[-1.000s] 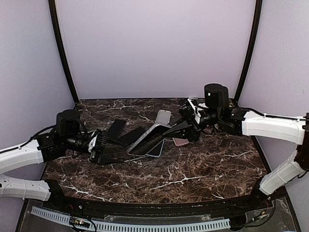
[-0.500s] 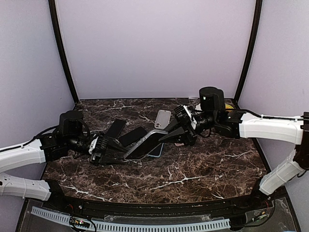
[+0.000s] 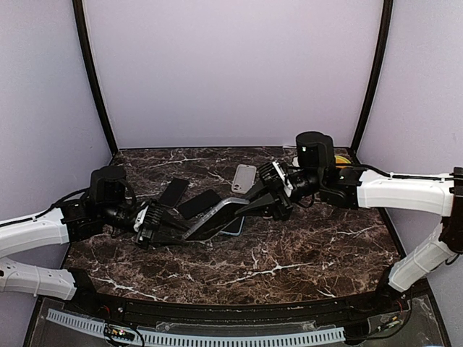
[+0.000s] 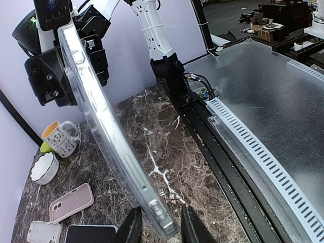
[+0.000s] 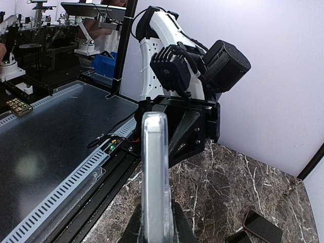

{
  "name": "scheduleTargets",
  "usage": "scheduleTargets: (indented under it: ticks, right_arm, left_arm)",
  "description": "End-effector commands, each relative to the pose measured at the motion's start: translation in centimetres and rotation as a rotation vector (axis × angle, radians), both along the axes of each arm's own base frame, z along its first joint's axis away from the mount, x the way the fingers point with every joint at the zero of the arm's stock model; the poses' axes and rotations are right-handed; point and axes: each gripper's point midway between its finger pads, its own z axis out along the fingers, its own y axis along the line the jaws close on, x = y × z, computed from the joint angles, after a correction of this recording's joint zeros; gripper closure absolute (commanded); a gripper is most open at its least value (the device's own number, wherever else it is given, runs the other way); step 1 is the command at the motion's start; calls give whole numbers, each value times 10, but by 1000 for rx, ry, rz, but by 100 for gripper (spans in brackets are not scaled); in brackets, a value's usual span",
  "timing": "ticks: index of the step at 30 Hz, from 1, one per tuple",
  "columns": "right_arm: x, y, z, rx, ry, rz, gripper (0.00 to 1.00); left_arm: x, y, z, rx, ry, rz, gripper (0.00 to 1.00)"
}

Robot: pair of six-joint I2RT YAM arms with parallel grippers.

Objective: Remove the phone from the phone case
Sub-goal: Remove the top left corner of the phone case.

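Observation:
A phone in a clear case hangs above the marble table between both arms, turned edge-on. My left gripper is closing on its lower left end. My right gripper is shut on its higher right end. In the left wrist view the case's clear edge runs from upper left down into my left gripper, with a black finger on each side. In the right wrist view the case stands upright and edge-on in my right gripper.
Other phones and cases lie on the table: a white case, two black phones and a blue-edged phone under the held one. A mug, a white bowl and a pink case sit at the right.
Both grippers have drawn closer together, the right one moving left. The cased phone has kept much the same tilt and sits lower.

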Motion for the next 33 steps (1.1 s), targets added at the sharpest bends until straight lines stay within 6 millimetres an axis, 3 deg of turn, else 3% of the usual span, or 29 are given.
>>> scheduleTargets:
  ticks: [1,16,27,33]
  right_arm:
    - [-5,4,26,97,-85,23,100]
    - [-23,7,27,116,-129,58,100]
    - [-51,13,29,116,-160,109,100]
    - [-64,16,18,94,-181,138,100]
  left_arm:
    - [-8,-1,0,-6,-2,-40,73]
    - [-17,-1,0,-5,18,-88,80]
    - [-29,-4,-5,18,49,-146,81]
    - [-33,-4,-7,28,59,-168,81]
